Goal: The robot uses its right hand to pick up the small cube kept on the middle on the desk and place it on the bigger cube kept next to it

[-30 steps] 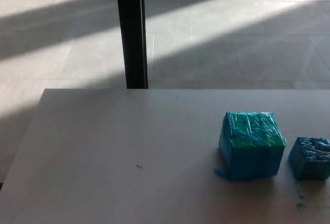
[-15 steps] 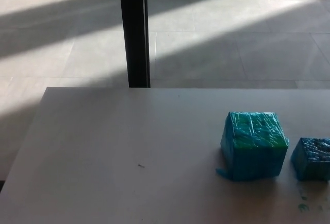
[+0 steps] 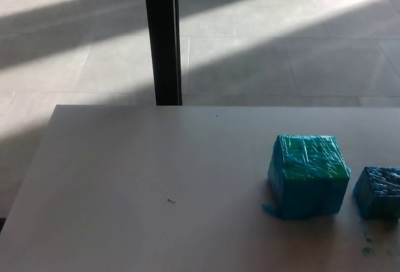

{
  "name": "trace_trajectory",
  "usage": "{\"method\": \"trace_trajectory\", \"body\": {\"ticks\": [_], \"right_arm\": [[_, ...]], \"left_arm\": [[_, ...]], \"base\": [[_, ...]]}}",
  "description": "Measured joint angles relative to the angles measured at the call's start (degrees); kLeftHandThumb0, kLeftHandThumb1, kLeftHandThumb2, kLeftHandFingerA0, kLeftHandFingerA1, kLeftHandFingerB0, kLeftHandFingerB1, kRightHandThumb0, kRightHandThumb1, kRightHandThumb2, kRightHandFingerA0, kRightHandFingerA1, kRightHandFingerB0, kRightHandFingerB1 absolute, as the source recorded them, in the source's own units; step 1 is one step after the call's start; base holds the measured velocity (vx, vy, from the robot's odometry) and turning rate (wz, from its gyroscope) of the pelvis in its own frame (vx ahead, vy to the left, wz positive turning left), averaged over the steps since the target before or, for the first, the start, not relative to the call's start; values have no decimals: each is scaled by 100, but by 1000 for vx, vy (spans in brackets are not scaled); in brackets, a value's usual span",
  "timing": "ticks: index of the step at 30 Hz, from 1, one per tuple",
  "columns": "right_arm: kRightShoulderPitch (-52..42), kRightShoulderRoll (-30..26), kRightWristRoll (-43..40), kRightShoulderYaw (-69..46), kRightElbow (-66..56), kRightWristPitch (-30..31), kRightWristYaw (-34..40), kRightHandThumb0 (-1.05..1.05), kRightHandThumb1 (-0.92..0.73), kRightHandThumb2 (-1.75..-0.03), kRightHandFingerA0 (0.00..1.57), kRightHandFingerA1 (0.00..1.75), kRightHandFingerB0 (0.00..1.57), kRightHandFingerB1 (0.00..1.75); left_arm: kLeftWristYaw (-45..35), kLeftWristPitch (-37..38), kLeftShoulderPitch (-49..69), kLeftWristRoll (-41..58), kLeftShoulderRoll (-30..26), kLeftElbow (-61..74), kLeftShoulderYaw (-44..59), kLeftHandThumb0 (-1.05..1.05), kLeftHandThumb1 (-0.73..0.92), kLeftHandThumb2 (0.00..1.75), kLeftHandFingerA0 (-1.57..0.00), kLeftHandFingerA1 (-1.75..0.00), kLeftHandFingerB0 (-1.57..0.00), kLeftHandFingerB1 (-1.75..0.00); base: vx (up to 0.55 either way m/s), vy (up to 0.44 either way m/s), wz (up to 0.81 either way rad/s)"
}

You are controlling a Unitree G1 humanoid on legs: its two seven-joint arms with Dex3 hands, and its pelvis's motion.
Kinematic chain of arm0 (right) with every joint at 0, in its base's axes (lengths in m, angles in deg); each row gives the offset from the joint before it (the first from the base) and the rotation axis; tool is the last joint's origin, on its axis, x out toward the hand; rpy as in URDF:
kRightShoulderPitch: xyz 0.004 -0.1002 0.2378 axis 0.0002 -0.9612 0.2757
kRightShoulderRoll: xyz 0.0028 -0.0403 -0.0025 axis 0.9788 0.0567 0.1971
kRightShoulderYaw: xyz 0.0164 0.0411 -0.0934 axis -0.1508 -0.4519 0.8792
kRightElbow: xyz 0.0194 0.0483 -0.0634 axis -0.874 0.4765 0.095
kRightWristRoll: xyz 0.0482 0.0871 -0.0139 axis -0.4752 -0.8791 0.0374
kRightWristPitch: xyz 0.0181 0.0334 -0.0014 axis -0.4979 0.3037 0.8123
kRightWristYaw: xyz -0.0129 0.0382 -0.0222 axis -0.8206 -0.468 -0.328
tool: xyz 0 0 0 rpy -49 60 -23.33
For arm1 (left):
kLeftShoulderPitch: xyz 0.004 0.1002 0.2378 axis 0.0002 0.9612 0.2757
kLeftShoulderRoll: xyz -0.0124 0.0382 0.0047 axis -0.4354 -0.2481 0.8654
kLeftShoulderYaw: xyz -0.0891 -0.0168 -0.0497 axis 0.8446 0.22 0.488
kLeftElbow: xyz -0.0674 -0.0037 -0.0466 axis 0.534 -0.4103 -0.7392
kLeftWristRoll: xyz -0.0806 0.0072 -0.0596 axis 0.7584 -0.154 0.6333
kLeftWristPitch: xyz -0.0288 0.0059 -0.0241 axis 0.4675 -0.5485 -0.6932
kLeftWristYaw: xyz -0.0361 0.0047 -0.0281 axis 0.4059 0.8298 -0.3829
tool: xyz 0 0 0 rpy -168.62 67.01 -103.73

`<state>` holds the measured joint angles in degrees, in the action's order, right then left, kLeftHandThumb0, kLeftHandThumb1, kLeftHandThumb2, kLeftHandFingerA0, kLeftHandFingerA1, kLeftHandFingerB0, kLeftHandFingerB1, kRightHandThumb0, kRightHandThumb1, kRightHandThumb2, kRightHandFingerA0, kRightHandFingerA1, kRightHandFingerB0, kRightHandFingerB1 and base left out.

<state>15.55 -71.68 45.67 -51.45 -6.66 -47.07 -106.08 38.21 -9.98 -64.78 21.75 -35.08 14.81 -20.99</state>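
Observation:
A big cube [image 3: 308, 176] wrapped in blue-green tape stands on the pale desk [image 3: 144, 184], right of the middle. Just to its right, at the picture's right edge, rests a smaller blue cube [image 3: 379, 192], partly cut off by the frame. A narrow gap separates the two. Neither of my hands shows in the head view.
A black post [image 3: 163, 37] rises behind the desk's far edge. Beyond it lies a tiled floor [image 3: 281, 47] striped with sunlight. A few green specks [image 3: 369, 251] mark the desk in front of the small cube. A tiny dark fleck [image 3: 170, 201] lies near the desk's middle.
The whole picture has shifted slightly, so the camera has moved. The cubes themselves have not moved on the desk.

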Motion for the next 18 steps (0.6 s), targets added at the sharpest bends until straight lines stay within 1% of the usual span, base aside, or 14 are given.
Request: {"method": "trace_trajectory", "body": {"ticks": [1,2,3,4,5,6,7,11,12,13,14,15,18], "right_arm": [[33,0,77,82,19,-2,4,-92,-52,-88,0,4,4,0],[67,2,156,169,54,-5,11,-92,-52,-88,0,4,4,0],[102,8,243,256,97,-6,28,-92,-52,-88,0,6,2,0],[135,13,314,325,128,-8,46,-91,-51,-88,0,9,0,0],[179,26,395,402,160,-11,66,-91,-51,-88,0,9,0,0],[225,49,473,470,191,-15,88,-91,-51,-88,0,8,1,0],[282,84,570,551,232,-25,117,-92,-53,-87,0,8,0,0],[466,209,895,844,385,-38,153,-93,-52,-89,0,9,0,0],[500,232,983,914,426,-42,153,-91,-51,-89,0,8,0,0],[534,252,1053,977,481,-50,155,-91,-50,-90,0,9,0,0],[564,279,1131,1045,535,-57,156,-92,-51,-90,0,9,0,0],[589,311,1212,1111,570,-61,157,-90,-49,-90,0,9,0,0],[665,421,1419,1284,679,-101,168,-90,-50,-89,0,8,0,0]], "left_arm": [[0,0,-1,0,0,2,0,-90,87,66,-40,-54,-37,-39],[0,0,-3,0,0,4,0,-90,87,66,-40,-54,-37,-39],[1,0,-2,0,0,7,0,-95,74,80,-37,-56,-33,-43],[0,0,-2,0,0,9,0,-95,72,83,-36,-57,-32,-43],[0,0,-4,0,0,6,0,-95,72,83,-36,-57,-32,-43],[0,0,-10,0,0,-5,0,-95,74,80,-37,-55,-33,-41],[-1,0,-24,0,-2,-23,-1,-90,87,66,-39,-53,-37,-38],[-1,0,-59,0,-16,-44,-6,-89,87,67,-39,-54,-35,-38],[-1,0,-63,1,-18,-35,-8,-94,73,81,-37,-56,-32,-43],[-1,0,-63,2,-22,-34,-8,-90,87,66,-38,-52,-35,-38],[-2,0,-60,2,-24,-27,-8,-95,72,84,-37,-56,-32,-43],[-3,0,-59,3,-24,-18,-8,-89,88,67,-39,-52,-36,-37],[-2,-4,-59,3,-27,0,-20,-89,88,66,-40,-53,-37,-37]], "base": [[0,0,0],[0,0,0],[0,0,0],[0,0,0],[0,0,0],[0,0,0],[0,0,0],[0,0,0],[0,0,0],[0,0,0],[0,0,0],[0,0,0],[0,0,0]]}}
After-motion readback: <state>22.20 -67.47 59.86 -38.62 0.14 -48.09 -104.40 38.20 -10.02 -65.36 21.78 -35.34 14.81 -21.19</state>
